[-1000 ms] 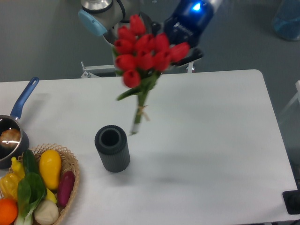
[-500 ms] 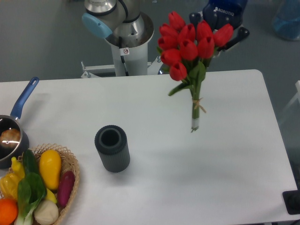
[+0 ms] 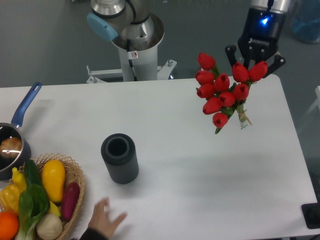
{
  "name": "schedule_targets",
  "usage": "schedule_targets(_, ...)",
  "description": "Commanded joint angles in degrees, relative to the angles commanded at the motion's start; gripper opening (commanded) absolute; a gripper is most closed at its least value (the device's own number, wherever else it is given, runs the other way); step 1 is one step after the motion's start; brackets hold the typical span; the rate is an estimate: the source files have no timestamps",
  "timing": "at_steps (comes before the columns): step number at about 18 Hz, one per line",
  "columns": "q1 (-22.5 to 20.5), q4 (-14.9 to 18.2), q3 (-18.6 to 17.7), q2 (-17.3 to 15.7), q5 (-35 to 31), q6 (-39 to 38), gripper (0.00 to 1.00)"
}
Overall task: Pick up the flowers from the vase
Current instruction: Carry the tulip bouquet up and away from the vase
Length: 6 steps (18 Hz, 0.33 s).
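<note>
The flowers (image 3: 223,93), a bunch of red tulip buds with green stems tied with pale string, hang tilted in the air over the right part of the table. My gripper (image 3: 254,66) is at the top right, shut on the bunch near its buds, with the stem ends pointing down and right. The vase (image 3: 120,157), a dark grey ribbed cylinder, stands upright with an empty mouth at the left centre of the table, far from the gripper.
A person's hand (image 3: 102,219) reaches in at the bottom edge, below the vase. A wicker basket of vegetables (image 3: 45,195) sits at the bottom left. A blue-handled saucepan (image 3: 12,142) is at the left edge. The robot base (image 3: 135,45) stands behind the table.
My gripper has carried the flowers from above the vase to the right side of the table, and the bunch has tilted. A hand has appeared at the bottom edge.
</note>
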<state>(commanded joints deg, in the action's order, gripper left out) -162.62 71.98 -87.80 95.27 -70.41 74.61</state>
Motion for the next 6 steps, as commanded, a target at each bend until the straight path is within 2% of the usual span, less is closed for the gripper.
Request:
schedule_targets(1,4.03,0.88,-0.35,1.75,-10.08,0.18,0.00)
schedule_targets(2,5.90,1.41,-0.70,2.63,-14.45,0.10,0.00)
schedule_targets(4,8.10,1.68,-0.44,5.27,-20.01,0.10,0.00)
schedule_targets(6,8.99,1.94,-0.26,6.24,-20.99,0.01,0.00)
